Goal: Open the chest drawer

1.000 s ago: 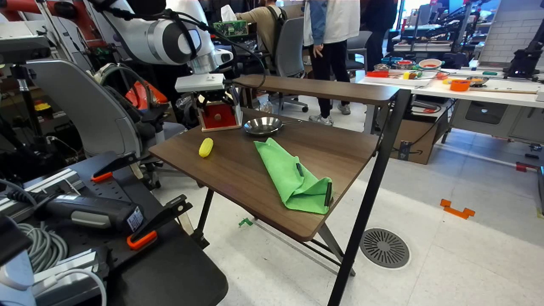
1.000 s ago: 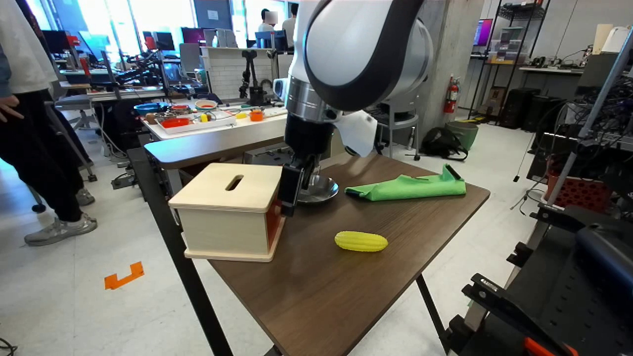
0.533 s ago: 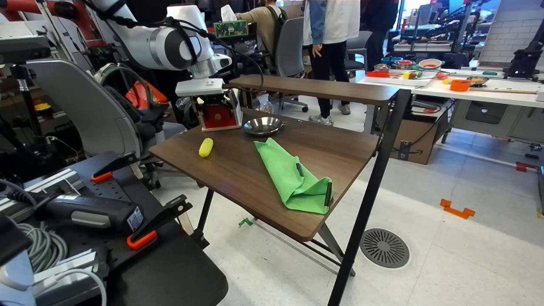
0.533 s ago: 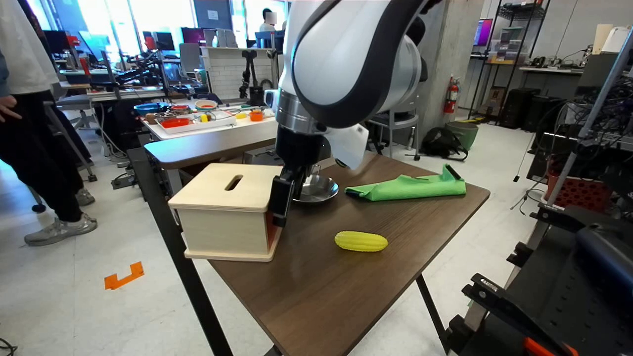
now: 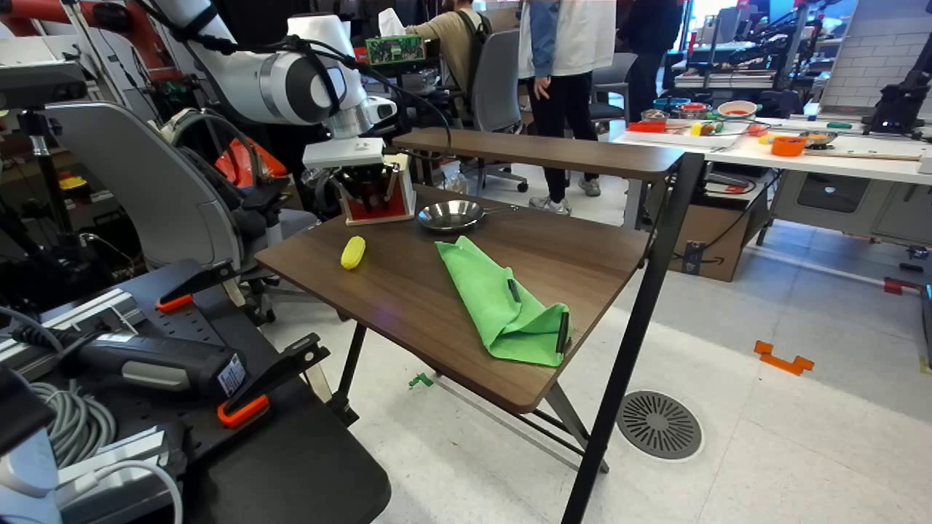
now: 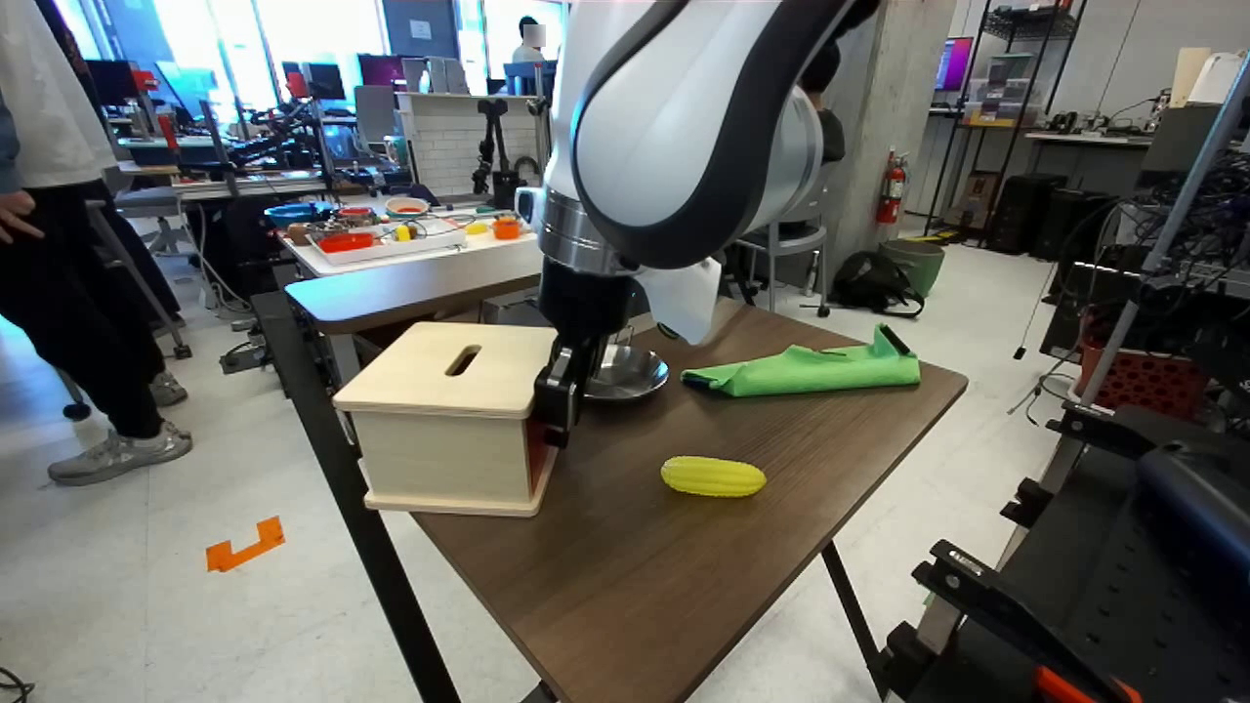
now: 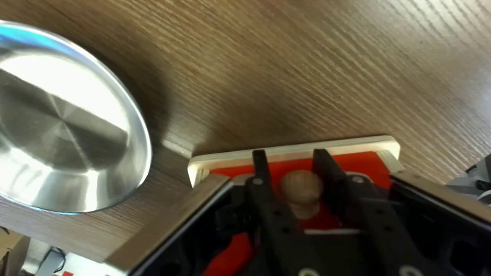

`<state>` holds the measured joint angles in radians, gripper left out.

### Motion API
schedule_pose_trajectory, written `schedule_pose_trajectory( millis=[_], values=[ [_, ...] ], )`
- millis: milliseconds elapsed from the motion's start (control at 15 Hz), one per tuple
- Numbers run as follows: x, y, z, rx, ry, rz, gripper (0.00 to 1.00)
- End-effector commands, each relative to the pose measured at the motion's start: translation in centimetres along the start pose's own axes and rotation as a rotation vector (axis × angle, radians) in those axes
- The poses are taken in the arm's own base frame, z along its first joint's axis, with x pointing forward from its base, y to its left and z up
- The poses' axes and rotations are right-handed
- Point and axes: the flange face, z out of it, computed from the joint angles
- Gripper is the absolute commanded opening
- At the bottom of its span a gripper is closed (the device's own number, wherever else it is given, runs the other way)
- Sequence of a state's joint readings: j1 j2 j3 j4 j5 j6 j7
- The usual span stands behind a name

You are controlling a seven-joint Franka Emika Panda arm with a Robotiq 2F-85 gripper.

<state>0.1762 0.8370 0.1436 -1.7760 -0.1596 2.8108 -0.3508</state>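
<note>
brown table [image 5: 408, 298] | wooden chest [image 6: 439, 459] | metal bowl [image 5: 448, 217] near it, perhaps handled | rumpled green cloth [image 5: 501, 316] | yellow corn cob [image 6: 713, 476]

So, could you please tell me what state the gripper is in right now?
Gripper: open, astride the wooden knob, with a sliver of red showing between them on one side.

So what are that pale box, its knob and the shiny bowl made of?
The pale box: matte wood, likely plywood, from its pale tan colour and layered-looking edges. The knob: probably smooth wood, by its brown tone, though it looks blurred. The shiny bowl: polished metal, perhaps stainless steel, since it mirrors light in bright patches.
</note>
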Motion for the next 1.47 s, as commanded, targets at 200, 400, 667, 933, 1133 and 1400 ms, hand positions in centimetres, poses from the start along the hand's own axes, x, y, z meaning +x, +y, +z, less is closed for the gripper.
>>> schedule_pose_trajectory(
  millis=[200,400,667,933,1133,1400],
  values=[
    [-0.2,0.7,-0.8,-0.017,0.003,-0.006,0.07],
    [-1.1,1.2,-1.0,-0.024,-0.004,0.002,0.07],
    [-2.9,1.8,-1.4,-0.019,-0.024,0.022,0.07],
    [-4.7,2.2,-2.1,-0.017,-0.049,0.040,0.07],
    [-6.0,2.6,-2.7,-0.016,-0.060,0.053,0.07],
    [-6.9,2.8,-3.5,-0.014,-0.068,0.062,0.07]
  ],
)
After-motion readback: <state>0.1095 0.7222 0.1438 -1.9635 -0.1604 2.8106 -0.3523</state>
